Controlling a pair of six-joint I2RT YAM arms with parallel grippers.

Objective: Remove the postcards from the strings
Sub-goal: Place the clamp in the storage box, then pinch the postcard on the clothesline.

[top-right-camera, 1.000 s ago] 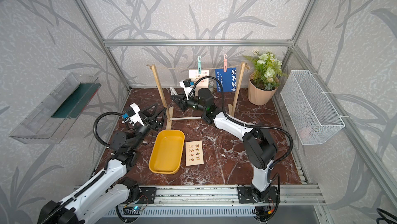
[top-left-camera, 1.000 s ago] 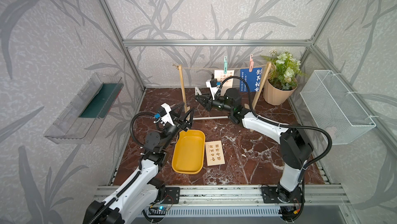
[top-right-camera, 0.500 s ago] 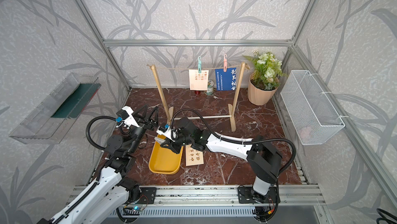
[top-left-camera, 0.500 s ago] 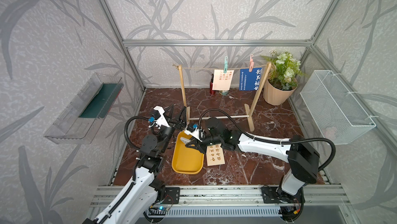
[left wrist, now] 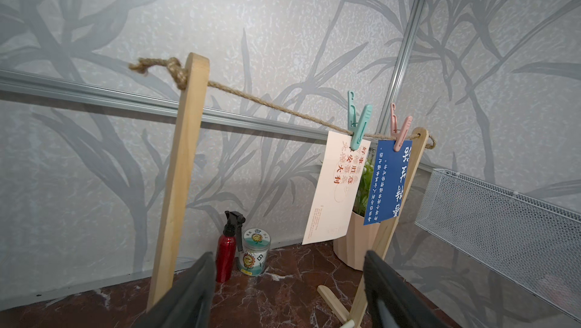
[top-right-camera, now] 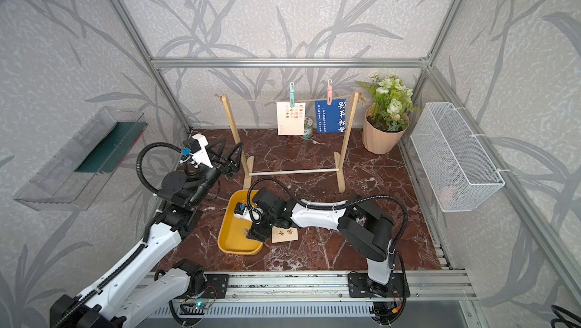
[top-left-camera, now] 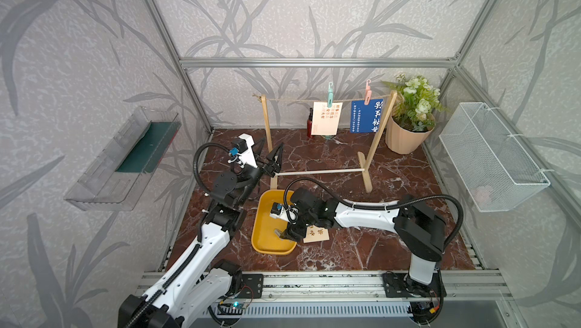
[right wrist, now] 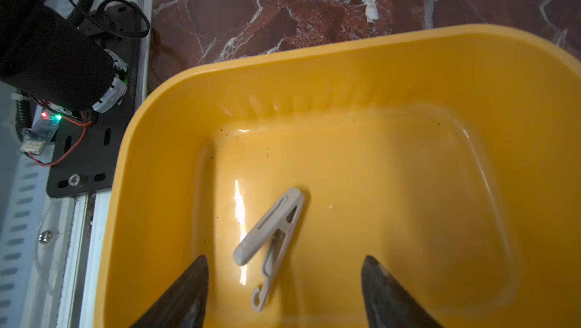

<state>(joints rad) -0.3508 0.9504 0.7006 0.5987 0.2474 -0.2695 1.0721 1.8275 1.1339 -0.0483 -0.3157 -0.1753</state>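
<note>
Now the right gripper (right wrist: 284,258) is hovering wide open and empty over the white clothespin (right wrist: 270,225) lying in the yellow tray (right wrist: 314,68), so it should be lifting straight clear before heading for the cream postcard (top-left-camera: 325,118) and blue postcard (top-left-camera: 366,116) hanging on the string (top-left-camera: 292,100).

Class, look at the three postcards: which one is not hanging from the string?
The cream postcard lying flat on the marble floor beside the yellow tray. The other cream postcard and the blue postcard hang pegged to the string.

High stereo overviews; close wrist views
</note>
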